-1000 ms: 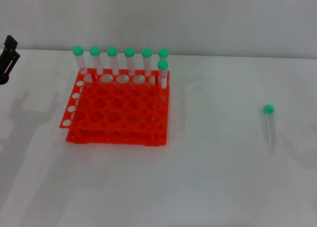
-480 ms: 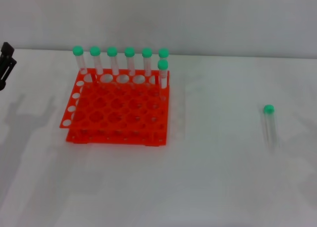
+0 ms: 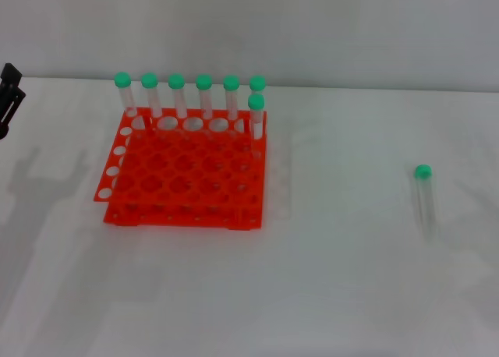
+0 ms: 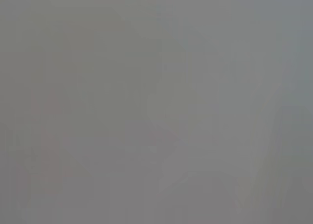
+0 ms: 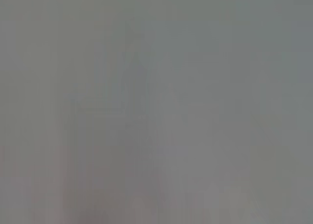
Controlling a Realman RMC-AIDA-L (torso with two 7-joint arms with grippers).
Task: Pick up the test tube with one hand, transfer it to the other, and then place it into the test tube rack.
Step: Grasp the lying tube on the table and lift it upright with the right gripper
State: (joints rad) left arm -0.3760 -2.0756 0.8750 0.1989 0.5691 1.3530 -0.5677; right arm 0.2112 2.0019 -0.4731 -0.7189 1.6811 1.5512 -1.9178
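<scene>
A clear test tube with a green cap (image 3: 423, 193) lies flat on the white table at the right, cap pointing away from me. The orange-red test tube rack (image 3: 185, 170) stands left of centre, with several green-capped tubes (image 3: 203, 100) upright along its far row and one more at its far right corner (image 3: 256, 115). Only a black sliver of my left gripper (image 3: 9, 96) shows at the left edge of the head view, far from the tube. My right gripper is out of view. Both wrist views show only plain grey.
The white table (image 3: 335, 279) meets a pale wall at the back. Shadows of the arm fall on the table left of the rack.
The left gripper has barely moved at the left edge of the head view, and its shadow looks much the same. The tube and the rack have not moved.
</scene>
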